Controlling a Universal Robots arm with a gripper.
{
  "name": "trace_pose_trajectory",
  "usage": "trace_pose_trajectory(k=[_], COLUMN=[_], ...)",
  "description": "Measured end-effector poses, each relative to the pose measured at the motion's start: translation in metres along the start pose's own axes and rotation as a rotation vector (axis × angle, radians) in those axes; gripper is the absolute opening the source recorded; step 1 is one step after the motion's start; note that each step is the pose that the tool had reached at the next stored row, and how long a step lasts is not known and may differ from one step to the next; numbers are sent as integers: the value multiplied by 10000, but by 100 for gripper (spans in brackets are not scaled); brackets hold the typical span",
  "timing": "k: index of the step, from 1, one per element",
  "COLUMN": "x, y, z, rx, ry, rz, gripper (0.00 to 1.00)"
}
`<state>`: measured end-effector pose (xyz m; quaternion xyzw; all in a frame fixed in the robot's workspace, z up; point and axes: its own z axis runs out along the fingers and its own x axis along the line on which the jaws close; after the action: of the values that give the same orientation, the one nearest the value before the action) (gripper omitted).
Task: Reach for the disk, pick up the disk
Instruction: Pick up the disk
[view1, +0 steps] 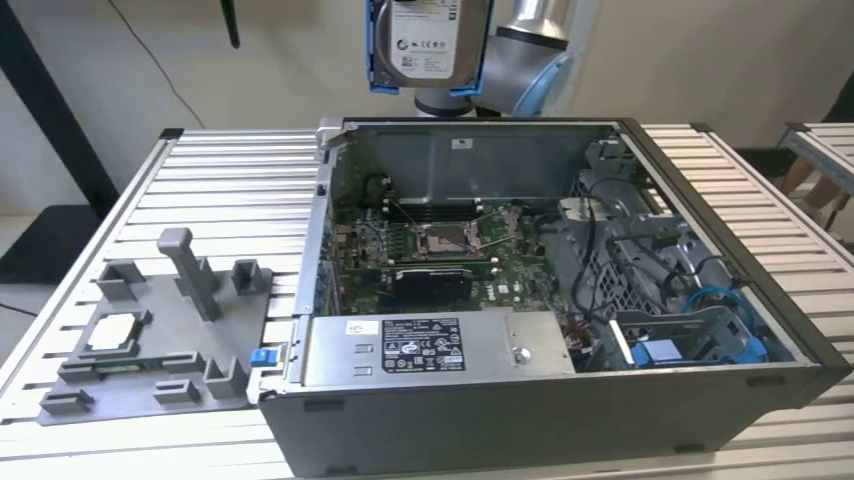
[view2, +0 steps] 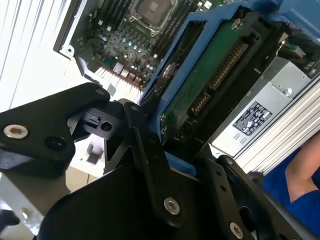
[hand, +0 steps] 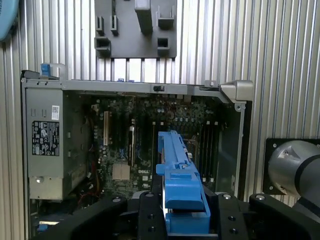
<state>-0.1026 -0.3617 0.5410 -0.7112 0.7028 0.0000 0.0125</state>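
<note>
The disk (view1: 424, 40) hangs upright high above the rear wall of the open computer case (view1: 747, 300), its white label toward the exterior camera and a blue bracket along its edges. In the first wrist view the disk (hand: 180, 180) stands edge-on, blue bracket showing, with my gripper (hand: 183, 212) shut on it from both sides. One black finger (hand: 150, 215) presses against the bracket. The second wrist view shows the disk (view2: 210, 75) from its green circuit-board side, clamped by the black linkage, well clear of the motherboard below.
The case holds a motherboard (view1: 427, 250), a grey power supply (view1: 427, 345) and a blue-trimmed drive cage (view1: 694, 345). A grey fixture plate (view1: 147, 340) with upright posts lies on the slatted table (view1: 214, 180). A person's blue sleeve (view2: 295, 195) is near the table.
</note>
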Motion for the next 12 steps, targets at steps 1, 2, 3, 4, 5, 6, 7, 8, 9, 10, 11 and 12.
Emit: trace_pose_trajectory(k=[1,2,3,4,5,6,7,8,9,10,11,12], x=[0,0,0,1,1,1,1,2,2,2,3,3], y=[-17,-35,-53,-72,-93,-116,-139,-167,-196,-228,-261,-290], z=[0,0,0,0,2,1,2,2,3,3,4,5], rx=[-1,-1,-2,-2,0,-3,-4,-5,-8,-11,-14,-17], ry=[2,3,3,3,1,3,3,2,3,4,2,2], rz=[0,0,0,-1,-1,-1,0,0,0,-1,-1,1], gripper=[0,0,0,0,0,0,0,0,0,0,0,0])
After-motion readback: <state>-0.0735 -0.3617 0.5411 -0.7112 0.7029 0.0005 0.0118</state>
